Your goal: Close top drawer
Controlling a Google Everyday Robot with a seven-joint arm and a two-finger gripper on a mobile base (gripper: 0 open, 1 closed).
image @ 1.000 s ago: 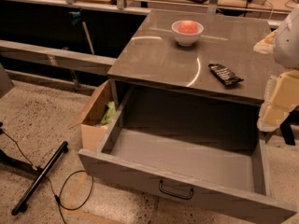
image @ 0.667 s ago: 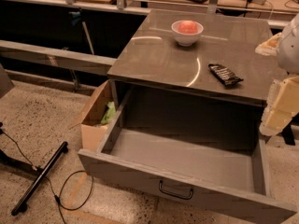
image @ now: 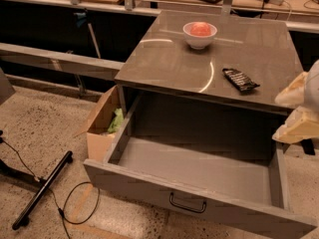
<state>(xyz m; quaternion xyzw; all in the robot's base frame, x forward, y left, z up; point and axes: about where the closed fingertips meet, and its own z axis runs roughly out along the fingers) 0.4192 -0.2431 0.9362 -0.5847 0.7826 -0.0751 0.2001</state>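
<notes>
Tool (image: pixel 298 125), perhaps lower, beside grey drawer (image: pixel 199 169)

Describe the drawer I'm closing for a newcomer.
Find the grey cabinet carrying a white bowl. The top drawer juts open beneath its top, the gripper by its right side. Unlike the cardboard box alongside, it's grey with a black handle.

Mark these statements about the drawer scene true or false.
1. The drawer is pulled out. True.
2. A bowl sits in the drawer. False: the drawer is empty; the bowl stands on the top.
3. The pincer is on the handle. False: it is at the right edge of the view, beside the drawer's right wall, apart from the handle.
4. A dark packet lies on the top. True.
5. A box stands right of the drawer. False: left.
</notes>
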